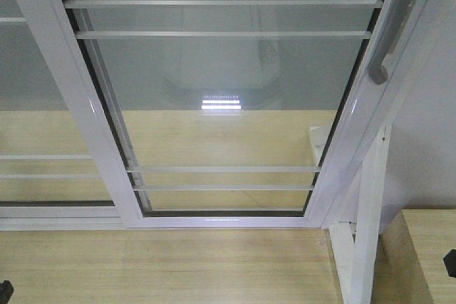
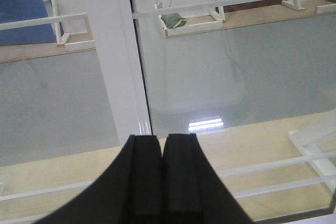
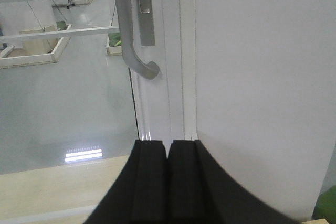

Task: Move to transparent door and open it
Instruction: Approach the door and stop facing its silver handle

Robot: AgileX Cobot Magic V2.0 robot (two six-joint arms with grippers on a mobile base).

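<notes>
Well short of the handle (image 3: 126, 35), out to the right of the transparent door (image 1: 228, 105), the right gripper (image 3: 168, 182) is squeezed shut and holds nothing. The left gripper (image 2: 161, 182) is shut and empty too. A shut gripper could slip off the handle.

a pale wooden floor (image 1: 171, 268) is seen below, and a plain white wall (image 3: 262, 77) is seen at the right. further off, a green object (image 2: 174, 21) is held in a white tray (image 2: 194, 28), and a blue surface (image 2: 21, 9) is seen far left.
</notes>
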